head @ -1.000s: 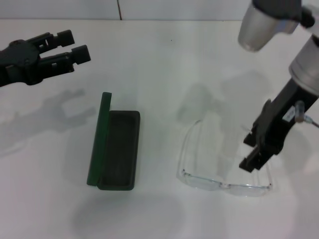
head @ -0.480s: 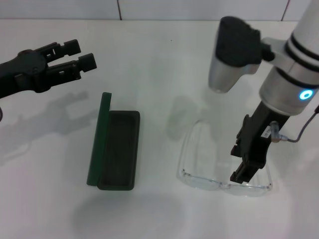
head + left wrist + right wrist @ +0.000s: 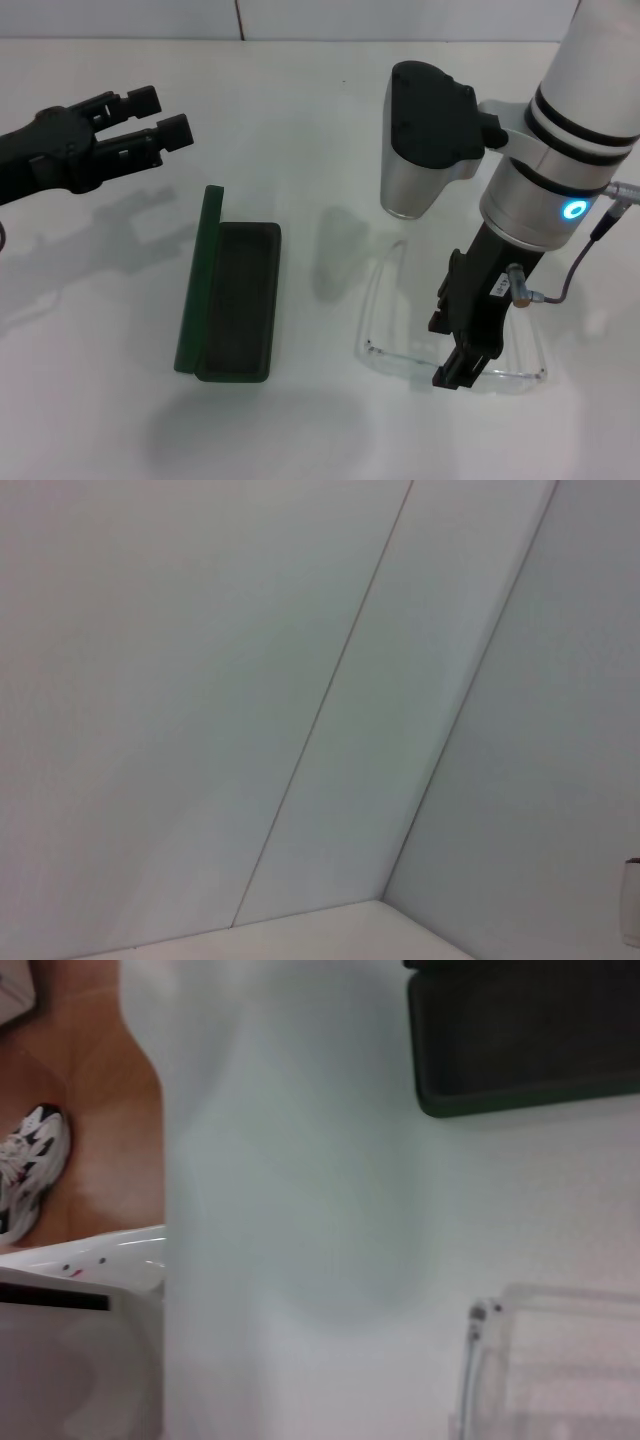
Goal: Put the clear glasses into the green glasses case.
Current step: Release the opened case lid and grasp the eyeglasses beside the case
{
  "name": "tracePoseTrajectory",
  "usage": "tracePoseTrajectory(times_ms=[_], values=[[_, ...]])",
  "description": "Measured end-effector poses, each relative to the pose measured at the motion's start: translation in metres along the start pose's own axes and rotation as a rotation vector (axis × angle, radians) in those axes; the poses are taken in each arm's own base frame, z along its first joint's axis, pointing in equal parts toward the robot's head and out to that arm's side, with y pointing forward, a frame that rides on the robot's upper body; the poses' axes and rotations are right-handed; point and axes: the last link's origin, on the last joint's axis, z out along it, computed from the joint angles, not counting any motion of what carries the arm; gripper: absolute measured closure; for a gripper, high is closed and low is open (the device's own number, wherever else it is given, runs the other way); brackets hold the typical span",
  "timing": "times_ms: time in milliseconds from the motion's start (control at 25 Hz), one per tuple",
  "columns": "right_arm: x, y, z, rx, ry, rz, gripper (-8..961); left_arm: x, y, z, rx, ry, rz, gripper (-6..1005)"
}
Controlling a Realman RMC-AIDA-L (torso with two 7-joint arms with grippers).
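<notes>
The green glasses case (image 3: 240,300) lies open left of the table's centre, its lid standing up along its left side and its dark lining bare. One end of the case (image 3: 520,1040) also shows in the right wrist view. The clear glasses (image 3: 398,360) rest unfolded on the white table to the case's right, lenses toward me and arms pointing away. A corner of the glasses (image 3: 540,1360) is close in the right wrist view. My right gripper (image 3: 455,372) points down over the middle of the glasses' front. My left gripper (image 3: 155,115) hovers open at the upper left, away from the case.
The right arm's large silver and black wrist housing (image 3: 425,140) hangs above the far end of the glasses. Past the table edge (image 3: 160,1260), the right wrist view shows a wooden floor with a shoe (image 3: 30,1170). The left wrist view holds only pale panels.
The right arm has swung left and down, carrying its gripper from the glasses' right end to the middle of their front. The left gripper has shifted slightly right.
</notes>
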Motion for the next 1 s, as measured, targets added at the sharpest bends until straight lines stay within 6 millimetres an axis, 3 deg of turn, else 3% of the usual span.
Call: tracePoseTrajectory(times_ms=[600,1000], values=[[0.007,-0.003,0.022,-0.014,0.057,-0.004,475,-0.001,0.000,-0.001,0.005,0.004,-0.005,148],[0.007,-0.004,0.025,-0.021,0.045,-0.005,474,-0.002,-0.001,0.001,0.004,0.008,-0.015,149]])
